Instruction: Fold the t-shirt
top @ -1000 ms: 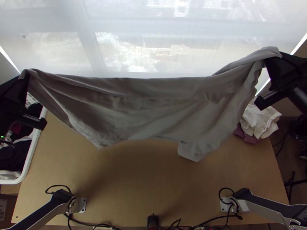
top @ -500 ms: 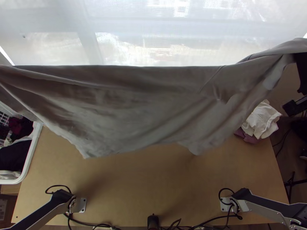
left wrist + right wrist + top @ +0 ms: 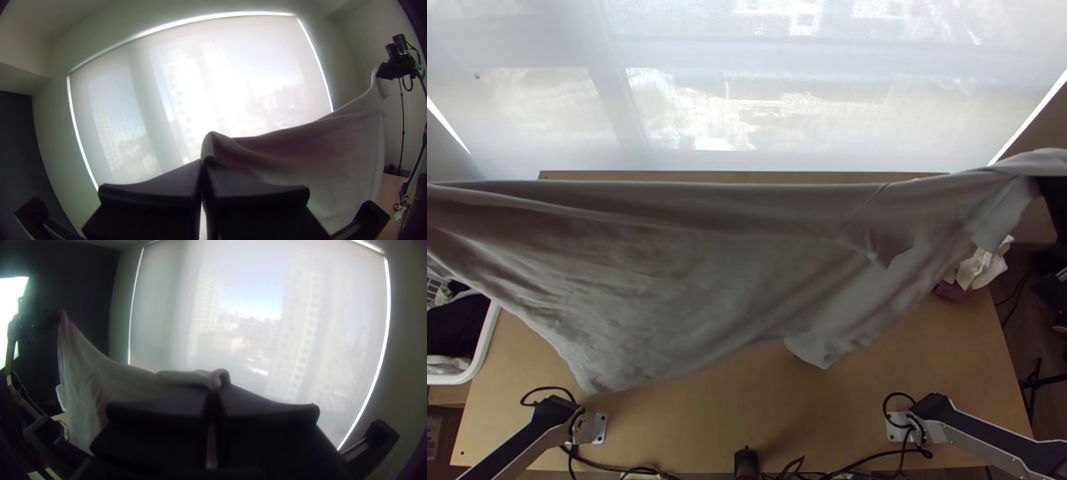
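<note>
Left pincer (image 3: 203,165) and right pincer (image 3: 214,393) clench opposite ends of the t-shirt (image 3: 699,264) above the table (image 3: 691,428), likely to flatten creases.

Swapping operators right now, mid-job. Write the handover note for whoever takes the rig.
Left gripper: shut on one end of the t-shirt's top edge.
Right gripper: shut on the other end.
T-shirt: held up and spread between them, hanging over the table; can't tell if its lower edge touches.
Done: both ends gripped, top edge pulled fairly straight.
Left: lay it down, smooth it, fold it.
Nearby: basket of clothes at the table's left, white cloth at the right.
</note>
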Robot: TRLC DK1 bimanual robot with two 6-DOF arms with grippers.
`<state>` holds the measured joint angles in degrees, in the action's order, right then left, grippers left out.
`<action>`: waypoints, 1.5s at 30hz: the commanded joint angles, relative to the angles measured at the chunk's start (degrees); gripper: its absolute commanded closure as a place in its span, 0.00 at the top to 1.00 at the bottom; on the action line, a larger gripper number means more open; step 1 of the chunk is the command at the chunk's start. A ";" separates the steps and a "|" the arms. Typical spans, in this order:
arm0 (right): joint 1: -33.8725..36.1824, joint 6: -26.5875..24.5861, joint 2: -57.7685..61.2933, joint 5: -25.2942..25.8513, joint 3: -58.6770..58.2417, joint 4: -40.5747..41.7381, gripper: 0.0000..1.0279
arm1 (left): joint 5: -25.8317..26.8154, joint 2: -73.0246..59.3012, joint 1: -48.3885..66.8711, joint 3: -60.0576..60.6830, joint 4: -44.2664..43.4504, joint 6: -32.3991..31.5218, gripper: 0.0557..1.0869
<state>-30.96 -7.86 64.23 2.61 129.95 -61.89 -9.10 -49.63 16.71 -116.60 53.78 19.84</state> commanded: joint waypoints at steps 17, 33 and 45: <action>1.78 -2.07 -11.23 -2.17 -45.49 20.58 0.02 | 2.78 3.48 0.87 44.09 -17.39 -1.91 0.03; 12.68 -3.57 4.24 -5.34 -58.06 45.45 0.02 | 2.60 -16.56 -4.49 51.56 -43.94 -0.06 0.03; 16.72 -3.57 24.54 -6.65 -52.69 53.71 0.02 | 2.86 -34.57 -10.65 51.56 -58.17 -0.68 0.03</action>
<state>-16.43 -11.40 78.15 -3.55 74.48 -11.88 -6.44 -75.18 8.78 -65.56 2.17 19.55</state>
